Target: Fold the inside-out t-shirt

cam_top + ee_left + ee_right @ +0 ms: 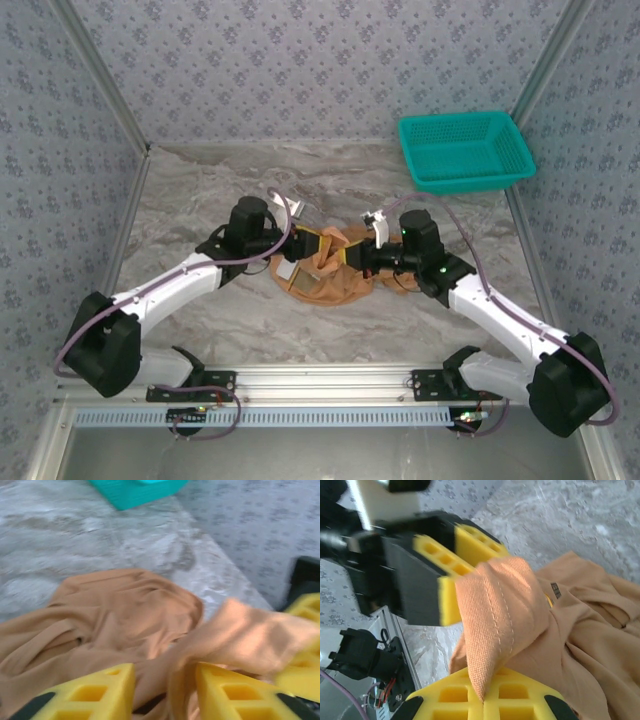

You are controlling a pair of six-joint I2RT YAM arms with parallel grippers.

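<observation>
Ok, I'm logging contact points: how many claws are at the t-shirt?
2. The left claw, open, straddles fabric; the right claw, facing it close by, is shut on a raised fold of the t-shirt.

Soft, even light overhead leaves faint shadows on the table (190, 195). Motion blur smears the left wrist picture. In the right wrist view the near fingers (455, 695) look soft, and a raised fold of the t-shirt (500, 595) glows.
</observation>
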